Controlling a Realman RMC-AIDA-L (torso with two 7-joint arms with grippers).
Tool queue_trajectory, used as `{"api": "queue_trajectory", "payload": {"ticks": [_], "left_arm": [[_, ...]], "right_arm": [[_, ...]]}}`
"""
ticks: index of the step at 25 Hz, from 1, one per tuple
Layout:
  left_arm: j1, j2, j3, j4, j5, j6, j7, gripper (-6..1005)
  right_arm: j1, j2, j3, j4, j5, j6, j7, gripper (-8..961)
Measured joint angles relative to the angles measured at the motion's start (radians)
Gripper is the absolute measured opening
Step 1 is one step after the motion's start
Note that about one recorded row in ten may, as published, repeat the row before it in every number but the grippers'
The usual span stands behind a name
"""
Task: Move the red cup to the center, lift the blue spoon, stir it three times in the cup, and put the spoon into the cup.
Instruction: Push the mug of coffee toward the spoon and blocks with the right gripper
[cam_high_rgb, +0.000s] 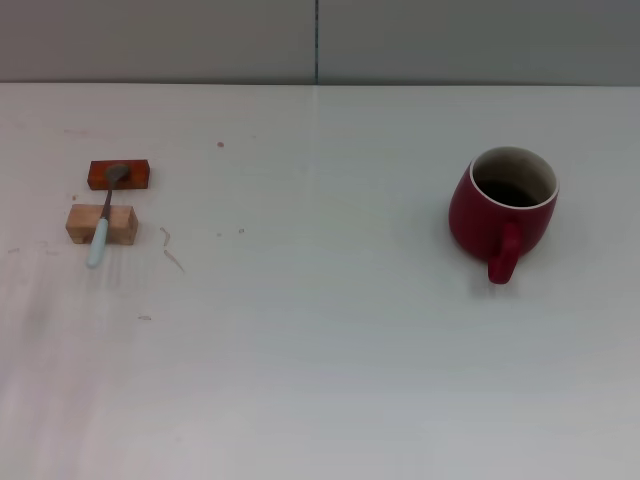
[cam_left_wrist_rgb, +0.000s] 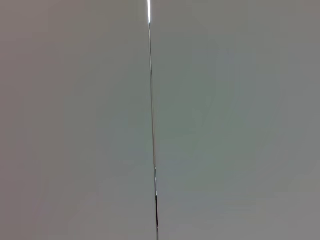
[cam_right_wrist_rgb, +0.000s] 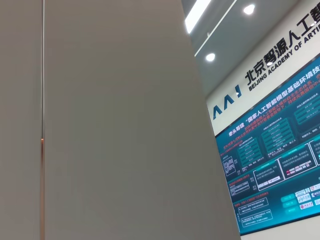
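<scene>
Neither pincer shows in any view, so whether either stands apart or together cannot be told; the left wrist view gives only a grey wall panel (cam_left_wrist_rgb: 225, 120) with a thin vertical seam, and the right wrist view gives a like panel beside a lit blue display board (cam_right_wrist_rgb: 275, 170) under ceiling lights.

The red cup (cam_high_rgb: 502, 210) stands upright on the right part of the white desk (cam_high_rgb: 320, 350), its handle turned toward the near edge, its dark mouth open upward; the blue spoon (cam_high_rgb: 105, 215) lies far off on the left part, its grey bowl resting on an orange-red block (cam_high_rgb: 119, 175), its pale handle crossing a tan wooden block (cam_high_rgb: 101, 224) and reaching past it toward the near edge; the two blocks sit close, one behind the other, not touching.

Between spoon and cup the middle of the desk lies bare but for a few small marks; the far edge meets the grey wall behind both things; wide bare surface runs toward the near edge.
</scene>
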Motion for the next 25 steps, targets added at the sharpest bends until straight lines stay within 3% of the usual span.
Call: {"api": "queue_trajectory", "payload": {"ticks": [25], "left_arm": [[0.002, -0.002, 0.006, 0.005, 0.000, 0.006, -0.002, 847]], "right_arm": [[0.000, 0.002, 0.001, 0.001, 0.000, 0.021, 0.000, 675]]}}
